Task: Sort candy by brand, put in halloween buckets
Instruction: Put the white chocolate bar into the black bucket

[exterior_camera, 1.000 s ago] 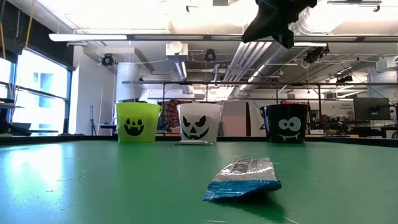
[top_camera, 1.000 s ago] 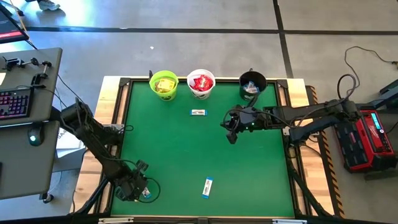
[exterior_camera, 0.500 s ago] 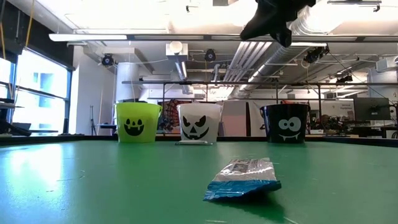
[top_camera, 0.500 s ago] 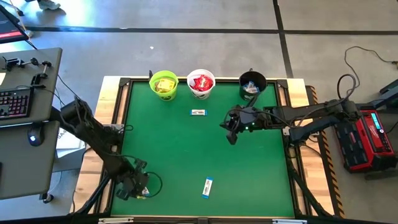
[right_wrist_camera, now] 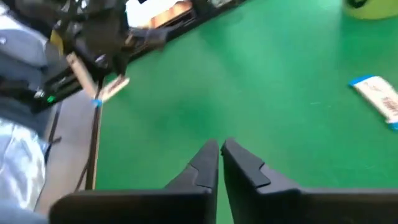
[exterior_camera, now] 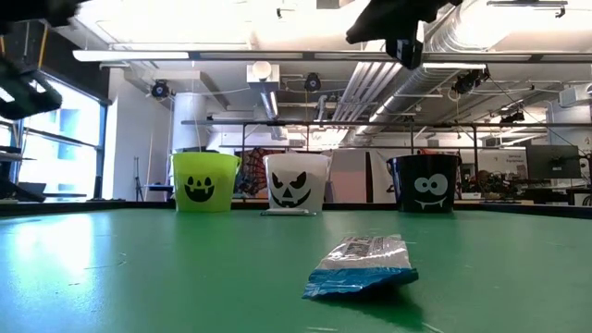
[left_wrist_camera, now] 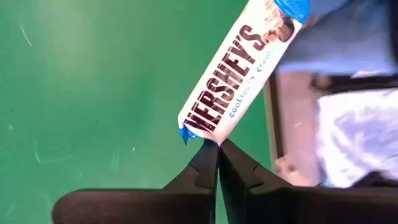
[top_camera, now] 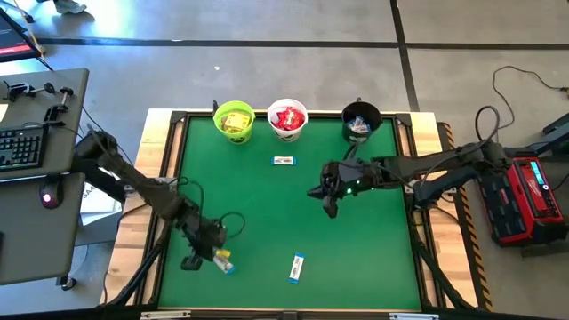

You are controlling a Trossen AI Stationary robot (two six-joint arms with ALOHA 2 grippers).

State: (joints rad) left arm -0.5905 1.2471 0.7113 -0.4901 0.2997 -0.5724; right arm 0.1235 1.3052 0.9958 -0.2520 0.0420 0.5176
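Observation:
My left gripper (top_camera: 213, 254) hovers over the table's near left part, shut on a blue-and-white candy bar (left_wrist_camera: 239, 68), which also shows in the high view (top_camera: 223, 261). My right gripper (top_camera: 327, 203) hangs shut and empty above the table's middle right. Two more blue-and-white bars lie flat on the green table, one near the far buckets (top_camera: 283, 160) and one near the front edge (top_camera: 297, 267). The lime green bucket (top_camera: 234, 121), white bucket (top_camera: 287, 119) and black bucket (top_camera: 360, 121) stand in a row at the far edge, each with candy inside. My left gripper pinches the bar's blue crimped end (left_wrist_camera: 188, 132) between the tips of its two fingers. The fingers slant down from the table's left side and lie along the bar. The bar sticks out beyond the fingertips, lifted clear of the table.
A raised black frame (top_camera: 169, 160) runs round the green mat. A desk with a keyboard (top_camera: 22, 147) stands left of the table, and a red device (top_camera: 524, 200) sits to the right. The mat between the bars is bare green.
My left gripper has risen from the table's near left corner and swung toward the table's middle, turning as it went. The blue-and-white bar has come up with it, lifted clear of the mat.

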